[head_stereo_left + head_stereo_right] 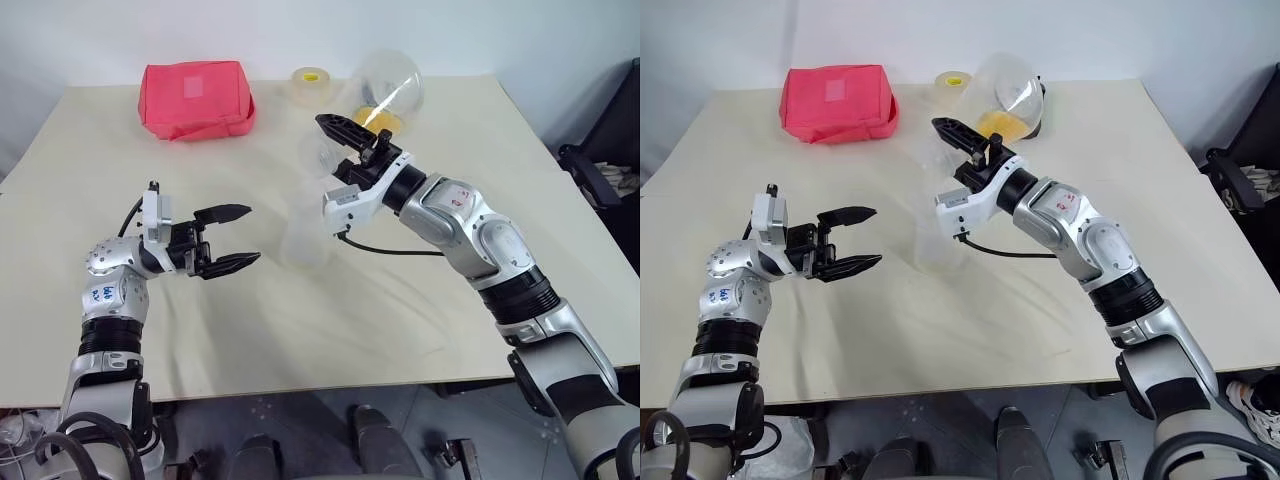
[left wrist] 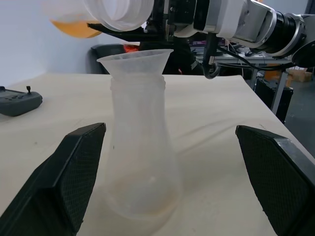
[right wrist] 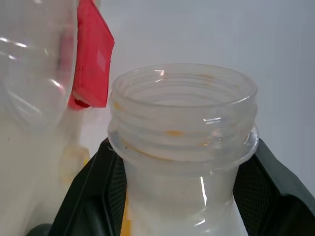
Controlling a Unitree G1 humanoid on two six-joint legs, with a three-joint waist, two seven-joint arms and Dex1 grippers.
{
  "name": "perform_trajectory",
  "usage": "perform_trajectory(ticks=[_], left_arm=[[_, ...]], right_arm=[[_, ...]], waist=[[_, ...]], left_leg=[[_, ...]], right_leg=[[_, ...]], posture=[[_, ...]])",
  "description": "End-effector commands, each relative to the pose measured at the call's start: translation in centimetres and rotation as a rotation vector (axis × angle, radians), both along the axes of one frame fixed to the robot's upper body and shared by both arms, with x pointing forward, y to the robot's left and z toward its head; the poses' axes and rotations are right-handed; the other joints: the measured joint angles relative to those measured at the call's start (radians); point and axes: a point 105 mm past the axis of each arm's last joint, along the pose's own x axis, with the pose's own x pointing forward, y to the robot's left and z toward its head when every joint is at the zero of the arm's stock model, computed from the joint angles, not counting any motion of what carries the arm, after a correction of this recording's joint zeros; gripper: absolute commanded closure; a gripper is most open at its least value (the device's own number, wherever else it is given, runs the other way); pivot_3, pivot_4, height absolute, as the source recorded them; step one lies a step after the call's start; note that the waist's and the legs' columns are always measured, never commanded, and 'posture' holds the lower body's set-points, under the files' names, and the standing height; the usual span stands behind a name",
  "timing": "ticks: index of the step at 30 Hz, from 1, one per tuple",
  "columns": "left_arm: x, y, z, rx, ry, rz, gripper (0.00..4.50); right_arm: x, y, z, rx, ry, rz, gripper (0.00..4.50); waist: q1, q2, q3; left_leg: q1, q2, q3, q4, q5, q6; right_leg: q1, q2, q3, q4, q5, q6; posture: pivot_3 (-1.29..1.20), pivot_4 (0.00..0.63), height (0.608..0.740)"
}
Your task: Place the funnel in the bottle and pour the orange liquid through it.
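Note:
The translucent bottle [image 2: 140,162] stands upright on the table with the clear funnel [image 2: 135,58] seated in its neck. My left gripper [image 1: 228,238] is open, level with the bottle [image 1: 303,235] and just to its left. Its fingertips stop short of the bottle without touching it. My right gripper [image 1: 355,135] is shut on the threaded neck [image 3: 182,142] of a clear round vessel [image 1: 390,85]. The vessel is tilted with its mouth [image 2: 118,12] just above the funnel. The orange liquid [image 1: 381,121] pools in the vessel's belly.
A red pouch [image 1: 197,98] lies at the far left of the cream table [image 1: 300,340], with a tape roll [image 1: 312,84] at the far edge. A black cable [image 1: 390,248] hangs below my right wrist. A grey controller [image 2: 17,101] rests on the table.

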Motion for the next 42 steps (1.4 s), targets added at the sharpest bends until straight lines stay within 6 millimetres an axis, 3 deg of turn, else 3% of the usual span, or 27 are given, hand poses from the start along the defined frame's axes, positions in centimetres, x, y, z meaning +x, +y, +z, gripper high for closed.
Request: perform_trajectory(ticks=[1,42], left_arm=[[0.0,-0.1,0.9,-0.004,-0.042,0.002,0.00],[-0.2,-0.4,0.9,-0.014,-0.042,0.001,0.00]], right_arm=[[-0.9,0.8,1.6,-0.005,-0.085,0.042,2.05],[0.0,1.6,1.1,-0.152,-0.272,0.071,2.05]], waist=[[-0.001,0.000,0.000],[-0.024,0.000,0.000]], left_leg=[[0.000,0.000,0.000,0.000,0.000,0.000],[0.000,0.000,0.000,0.001,0.000,0.000]], right_leg=[[0.000,0.000,0.000,0.000,0.000,0.000],[0.000,0.000,0.000,0.001,0.000,0.000]], posture=[[0.00,0.150,0.740],[0.00,0.150,0.740]])
